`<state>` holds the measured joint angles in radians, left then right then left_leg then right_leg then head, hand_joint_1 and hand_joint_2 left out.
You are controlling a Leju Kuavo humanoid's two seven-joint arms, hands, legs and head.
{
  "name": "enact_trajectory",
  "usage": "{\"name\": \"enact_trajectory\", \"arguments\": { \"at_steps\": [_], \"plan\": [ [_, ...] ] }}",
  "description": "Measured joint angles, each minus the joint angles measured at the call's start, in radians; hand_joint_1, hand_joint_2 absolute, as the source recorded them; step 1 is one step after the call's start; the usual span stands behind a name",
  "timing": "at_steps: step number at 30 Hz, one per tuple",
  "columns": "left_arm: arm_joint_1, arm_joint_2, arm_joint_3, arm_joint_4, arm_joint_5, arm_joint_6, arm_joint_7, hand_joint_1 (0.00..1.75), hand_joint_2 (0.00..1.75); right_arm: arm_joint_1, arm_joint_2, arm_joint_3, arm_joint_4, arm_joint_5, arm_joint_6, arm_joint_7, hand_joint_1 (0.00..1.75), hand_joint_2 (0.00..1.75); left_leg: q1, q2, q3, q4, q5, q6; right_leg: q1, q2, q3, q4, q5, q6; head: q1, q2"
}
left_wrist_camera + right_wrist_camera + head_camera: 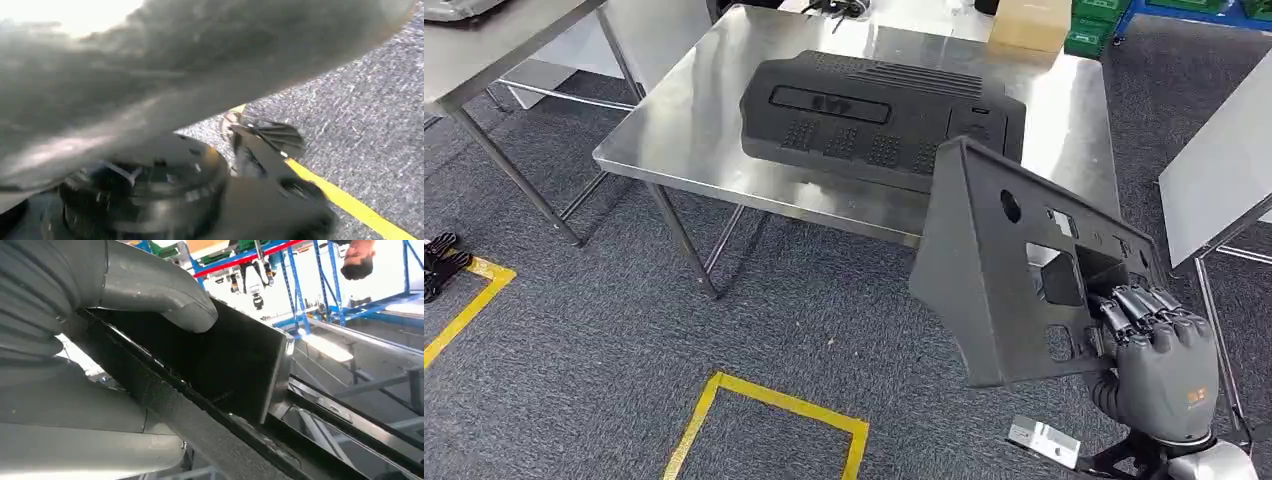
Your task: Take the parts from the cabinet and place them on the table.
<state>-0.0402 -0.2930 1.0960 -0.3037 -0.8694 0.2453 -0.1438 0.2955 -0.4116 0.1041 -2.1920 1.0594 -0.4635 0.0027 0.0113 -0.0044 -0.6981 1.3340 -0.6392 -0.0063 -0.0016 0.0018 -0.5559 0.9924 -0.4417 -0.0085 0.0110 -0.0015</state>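
1. The head view looks down on a stainless steel counter (694, 130) standing on grey carpet (824, 330).
2. A large, dark, moulded plastic cover (874, 115) with ribbed and perforated patches lies flat on the counter, near its front edge.
3. The robot's right hand (1159, 350) enters from the lower right and grasps a second part, a dark grey panel (994, 270) with several cut-out openings.
4. The hand's dark fingers (1139, 305) hook through one of the panel's openings, near its right end.
5. The panel is held in the air, tilted, in front of the counter's front right corner; its upper corner overlaps the cover as seen from the head.
6. In the right wrist view, the thick grey thumb (165, 295) presses on the dark inner face of the panel (230, 360), with blue shelving (350, 305) in the background.
7. Yellow tape lines (764, 400) mark the carpet in front of the counter.
8. A cardboard box (1029, 22) sits at the far edge of the counter, with green crates (1089, 30) just beyond it.
9. Another metal table (484, 55) stands to the left, well apart.
10. The left wrist view is blurred, showing carpet and a yellow line (350, 205); whether the left hand is released or clenched cannot be told.
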Motion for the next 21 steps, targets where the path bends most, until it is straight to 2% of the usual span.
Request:
{"name": "enact_trajectory", "arguments": {
  "at_steps": [1,2,4,5,6,7,8,9,10,11,12,14,15,16,17,18,19,20,21],
  "plan": [
    [0.002,0.0,0.0,0.0,0.0,0.0,0.0,0.0,0.0,0.0,0.0,0.0,0.0,0.0,0.0,0.0,1.75,1.75,0.0,0.0,-0.002,-0.027,0.026,0.003,0.0,0.002,0.008,0.0,-0.006,0.001,0.001,0.0],
    [0.003,0.001,0.0,0.0,0.0,0.0,0.0,0.0,0.0,0.0,0.001,0.0,0.0,0.0,0.0,0.0,1.75,1.75,0.0,0.0,0.015,-0.091,0.078,0.006,0.0,0.005,0.02,0.0,-0.013,0.004,0.0,0.0],
    [0.003,0.002,0.0,0.0,0.0,0.0,0.0,0.0,0.0,0.0,0.001,0.0,0.0,0.0,0.0,0.0,1.75,1.75,0.0,0.0,0.076,-0.263,0.206,0.01,0.0,0.005,0.037,0.0,-0.03,0.012,0.001,0.0],
    [0.004,0.002,0.001,0.001,0.0,0.0,0.0,0.0,0.0,-0.001,0.001,0.0,0.0,0.0,0.0,0.0,1.75,1.75,-0.005,-0.001,0.078,-0.279,0.176,0.012,0.007,0.006,0.053,0.008,-0.036,0.018,0.001,0.0],
    [0.001,0.002,0.001,0.001,0.0,0.0,0.0,0.0,0.0,0.0,0.002,0.0,0.0,0.0,0.0,0.0,1.75,1.75,-0.007,-0.001,0.078,-0.28,0.153,0.018,0.007,0.007,0.039,0.006,-0.041,0.024,-0.002,0.0],
    [0.0,0.002,0.001,0.002,0.0,0.0,0.0,0.0,0.0,-0.001,0.0,0.0,0.0,0.0,0.0,0.0,1.75,1.75,-0.009,-0.001,0.08,-0.285,0.177,0.027,0.006,0.006,0.029,0.001,-0.046,0.033,-0.001,0.0],
    [0.002,0.002,0.001,0.002,0.0,0.0,0.0,0.0,0.0,0.002,0.001,0.001,0.001,0.0,0.0,0.0,1.75,1.75,-0.01,-0.001,0.078,-0.288,0.181,0.036,0.007,0.007,0.044,0.024,-0.039,0.039,-0.003,0.0],
    [0.004,0.002,0.001,0.003,0.0,0.0,0.0,0.0,0.0,0.001,0.0,0.0,0.0,0.0,0.0,0.0,1.75,1.75,-0.007,0.0,0.1,-0.289,0.184,0.045,0.007,0.007,0.049,0.018,-0.044,0.043,-0.002,0.0],
    [0.003,0.002,0.001,0.003,0.0,0.0,0.0,0.0,0.0,0.001,-0.001,0.0,0.0,0.0,0.0,0.0,1.75,1.75,-0.004,0.002,0.108,-0.298,0.186,0.05,0.001,0.005,0.04,0.03,-0.056,0.048,-0.003,0.0],
    [0.002,0.002,0.001,0.003,0.0,0.0,0.0,0.0,0.0,0.0,-0.001,-0.001,0.0,0.0,0.0,0.0,1.75,1.75,-0.004,0.001,0.112,-0.3,0.187,0.052,0.0,0.005,0.021,0.069,-0.076,0.047,-0.002,0.0],
    [0.0,0.002,0.001,0.003,0.0,0.0,-0.001,0.0,0.0,-0.002,-0.002,-0.002,0.0,0.0,0.0,0.0,1.75,1.75,-0.003,0.0,0.112,-0.301,0.185,0.054,0.0,0.005,-0.017,0.136,-0.104,0.045,-0.001,0.0],
    [0.0,0.002,0.001,0.003,0.0,0.0,-0.001,0.0,0.0,0.0,-0.001,-0.001,0.0,0.0,0.0,0.0,1.75,1.75,-0.004,-0.002,0.111,-0.301,0.18,0.055,-0.007,0.005,-0.115,0.299,-0.161,0.047,-0.001,0.0],
    [0.001,0.002,0.001,0.003,0.0,0.0,-0.001,0.0,0.0,0.0,-0.001,-0.001,0.0,0.0,0.0,0.0,1.75,1.75,-0.004,-0.002,0.113,-0.3,0.177,0.054,-0.01,0.005,-0.145,0.333,-0.165,0.052,-0.002,0.0],
    [0.001,0.002,0.001,0.004,0.0,0.0,-0.001,0.0,0.0,0.0,-0.001,-0.001,0.0,0.0,0.0,0.0,1.75,1.75,-0.004,-0.003,0.116,-0.3,0.174,0.053,-0.012,0.005,-0.148,0.316,-0.15,0.061,-0.002,0.0],
    [0.001,0.002,0.001,0.004,0.0,0.0,-0.001,0.0,0.0,0.0,-0.001,-0.001,0.0,0.0,0.0,0.0,1.75,1.75,-0.004,-0.005,0.121,-0.3,0.17,0.052,-0.014,0.005,-0.13,0.257,-0.116,0.074,-0.001,0.0],
    [0.001,0.002,0.001,0.004,0.0,0.0,-0.001,0.0,0.0,0.0,-0.001,-0.001,0.0,0.0,0.0,0.0,1.75,1.75,-0.004,-0.006,0.126,-0.301,0.167,0.05,-0.015,0.004,-0.097,0.17,-0.071,0.086,-0.002,0.0],
    [0.0,0.002,0.001,0.004,0.0,0.0,-0.001,0.0,0.0,0.0,-0.001,-0.002,0.0,0.0,0.0,0.0,1.75,1.75,-0.003,-0.007,0.132,-0.301,0.163,0.046,-0.015,0.003,-0.052,0.06,-0.017,0.092,-0.001,0.0],
    [0.0,0.002,0.001,0.005,0.0,0.0,-0.001,0.0,0.0,0.0,-0.001,-0.002,0.0,0.0,0.0,0.0,1.75,1.75,-0.004,-0.007,0.133,-0.301,0.161,0.043,-0.011,-0.001,-0.041,0.011,0.005,0.082,-0.001,0.0],
    [0.0,0.002,0.001,0.005,0.0,0.0,-0.001,0.0,0.0,0.0,0.0,-0.001,0.0,0.0,0.0,0.0,1.75,1.75,-0.006,-0.009,0.133,-0.305,0.159,0.038,-0.004,-0.005,-0.044,0.01,-0.021,0.057,-0.003,0.0]
  ]
}}
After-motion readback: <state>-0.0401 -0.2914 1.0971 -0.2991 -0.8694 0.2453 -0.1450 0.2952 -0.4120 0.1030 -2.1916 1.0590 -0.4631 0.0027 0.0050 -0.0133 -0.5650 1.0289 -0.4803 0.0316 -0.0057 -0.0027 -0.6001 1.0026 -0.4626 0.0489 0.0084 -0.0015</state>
